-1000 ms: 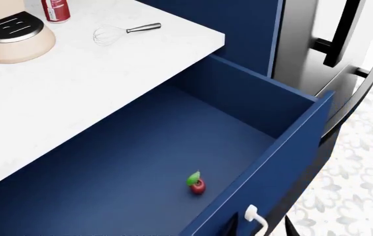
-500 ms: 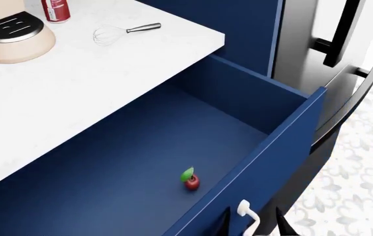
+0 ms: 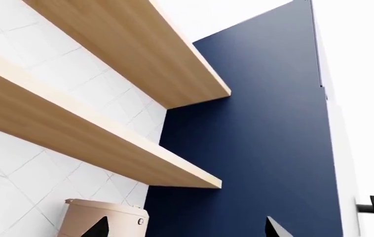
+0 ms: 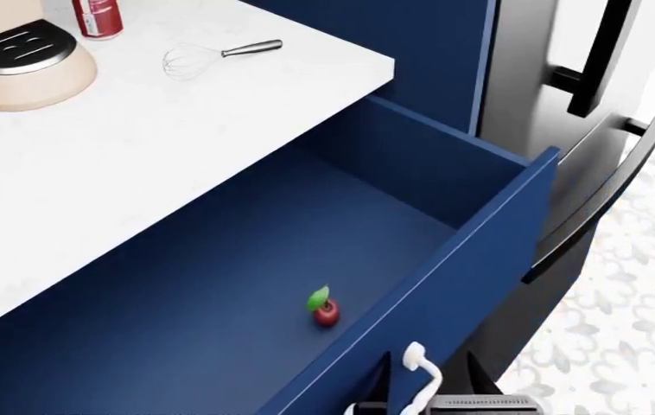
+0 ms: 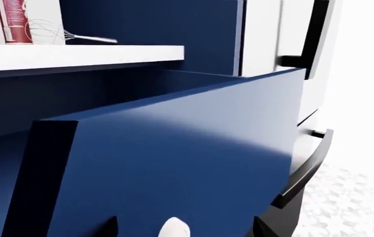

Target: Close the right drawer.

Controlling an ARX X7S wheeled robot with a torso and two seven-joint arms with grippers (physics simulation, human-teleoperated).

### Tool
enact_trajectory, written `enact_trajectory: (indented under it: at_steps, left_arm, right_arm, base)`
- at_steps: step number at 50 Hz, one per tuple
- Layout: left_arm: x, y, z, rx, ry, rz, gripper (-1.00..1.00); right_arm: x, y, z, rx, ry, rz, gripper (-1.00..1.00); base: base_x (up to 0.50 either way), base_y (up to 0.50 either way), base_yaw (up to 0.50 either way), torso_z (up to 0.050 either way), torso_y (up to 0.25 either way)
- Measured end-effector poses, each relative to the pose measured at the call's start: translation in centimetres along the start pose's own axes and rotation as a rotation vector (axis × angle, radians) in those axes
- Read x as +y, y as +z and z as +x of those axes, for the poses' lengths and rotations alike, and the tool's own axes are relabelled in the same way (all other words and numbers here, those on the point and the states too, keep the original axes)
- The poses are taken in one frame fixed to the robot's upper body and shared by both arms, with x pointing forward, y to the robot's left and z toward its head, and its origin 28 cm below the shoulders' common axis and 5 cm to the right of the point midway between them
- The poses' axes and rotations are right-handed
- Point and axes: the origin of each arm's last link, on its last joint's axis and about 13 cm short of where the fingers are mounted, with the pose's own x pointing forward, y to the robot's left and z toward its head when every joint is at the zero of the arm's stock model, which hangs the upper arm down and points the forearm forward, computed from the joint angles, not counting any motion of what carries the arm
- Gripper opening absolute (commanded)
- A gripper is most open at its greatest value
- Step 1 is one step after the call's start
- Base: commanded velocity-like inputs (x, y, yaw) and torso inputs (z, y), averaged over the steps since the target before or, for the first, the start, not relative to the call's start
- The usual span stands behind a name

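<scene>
The right drawer (image 4: pixel 224 294) stands pulled out from under the white countertop (image 4: pixel 131 156), its navy inside open to the head view. Its flat front panel (image 5: pixel 194 163) fills the right wrist view, with the white bow handle (image 4: pixel 416 365) at its lower middle. My right gripper (image 5: pixel 185 229) is open, a dark fingertip on each side of the white handle (image 5: pixel 173 228), close against the front panel. In the head view the right gripper (image 4: pixel 426 399) shows at the bottom edge. My left gripper (image 3: pixel 187 229) is open and empty, raised, facing the wall shelves.
A small red fruit with a green leaf (image 4: pixel 324 309) lies on the drawer floor. The steel fridge drawer's black bar handle (image 4: pixel 593 207) runs close beside the drawer's right corner. A whisk (image 4: pixel 206 57), red can (image 4: pixel 98 17) and beige machine (image 4: pixel 16 60) stand on the counter.
The drawer front has slid inward toward the cabinet, and the fruit has moved with it. My right gripper has followed the handle and shows more at the head view's bottom edge.
</scene>
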Motion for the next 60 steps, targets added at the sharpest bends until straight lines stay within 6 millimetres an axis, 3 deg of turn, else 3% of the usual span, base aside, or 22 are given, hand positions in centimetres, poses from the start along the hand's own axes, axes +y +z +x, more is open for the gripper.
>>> enact_trajectory:
  at_steps: [33,60]
  left_arm:
    - [1.8,0.9,-0.1,-0.019,0.049,0.049,1.00]
    - [2.6,1.0,-0.1,-0.023,0.064,0.071,1.00]
  right_arm:
    - [2.2,2.9,3.4,-0.072,0.077,0.019,1.00]
    - [3.7,4.8,4.9,-0.140,0.135,0.032,1.00]
  base:
    - [0.00,0.00,0.00,0.000,0.002]
    - [0.00,0.00,0.00,0.000,0.002]
